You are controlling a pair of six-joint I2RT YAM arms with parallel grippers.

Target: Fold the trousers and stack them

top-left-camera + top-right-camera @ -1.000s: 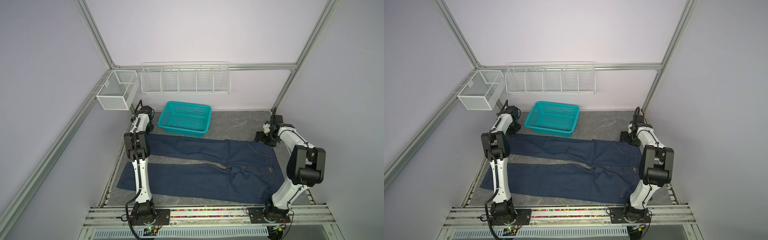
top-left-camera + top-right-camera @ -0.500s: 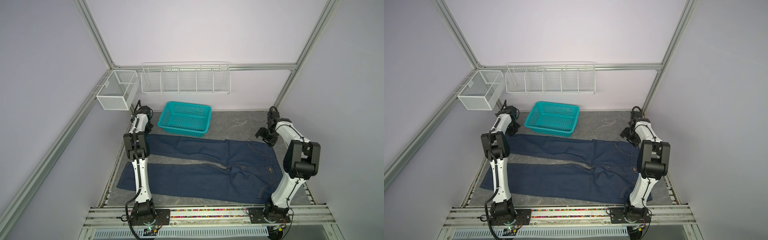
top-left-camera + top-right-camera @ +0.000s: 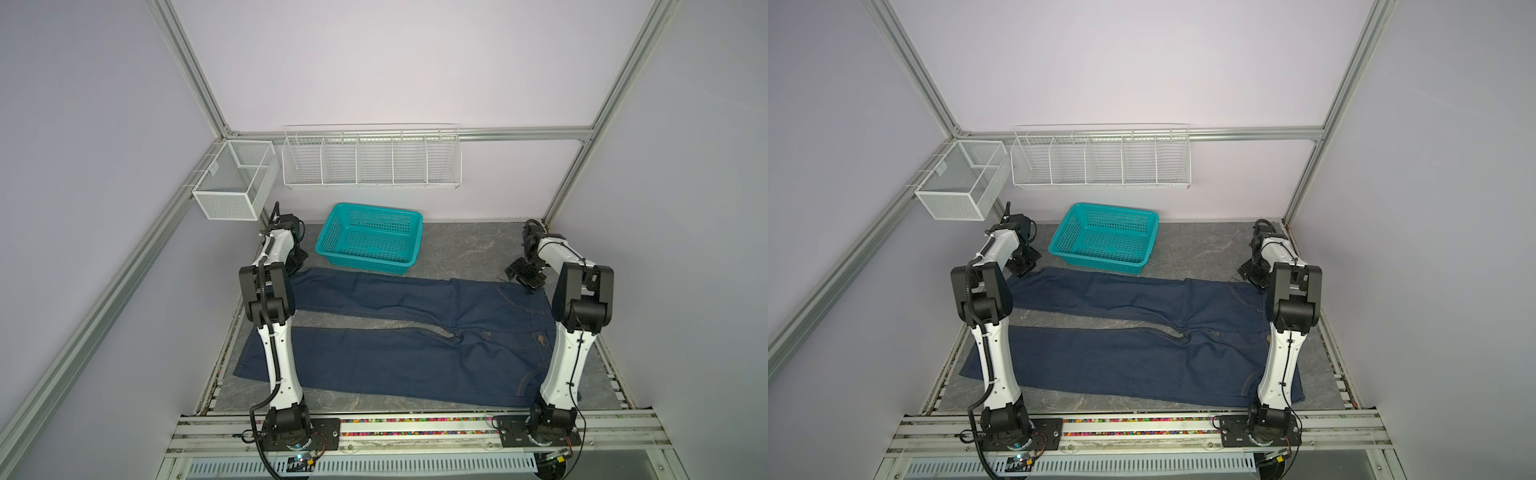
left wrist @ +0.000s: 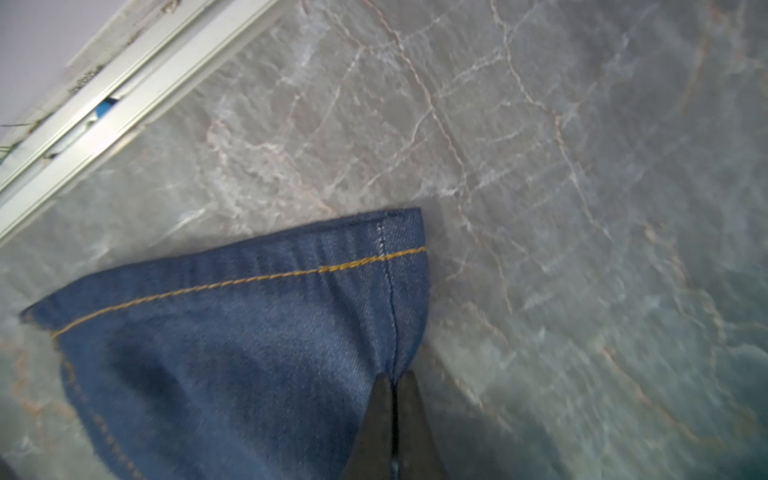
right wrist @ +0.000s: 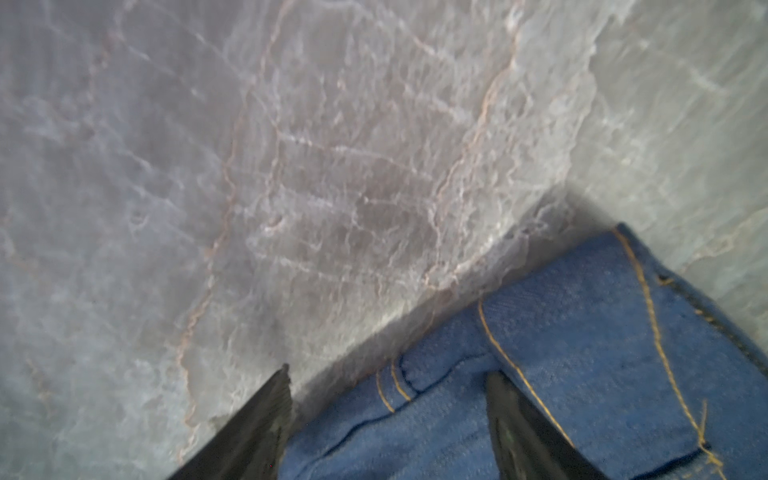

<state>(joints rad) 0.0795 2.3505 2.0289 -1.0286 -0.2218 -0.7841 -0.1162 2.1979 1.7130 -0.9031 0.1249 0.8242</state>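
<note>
The dark navy jeans are lying spread flat on the grey marbled counter. In both top views the waist is sitting at the right and the two legs are running off to the left in a narrow V. The far leg is lying just in front of the teal plastic basket, close to it but not touching. The near leg is stretching along the front rail.

The left gripper is reaching down at the far leg's hem, beside the basket's left end. Its jaws are pressing together on the denim at the side seam, just behind the yellow-stitched hem.

The right gripper is hanging over the far corner of the waist. Its jaws are standing apart, one finger over bare counter, the other over the cloth, with the stitched edge lying between them. I cannot tell whether either finger is touching the fabric.

A white wire rack and a mesh box are hanging on the back and left rails
</note>
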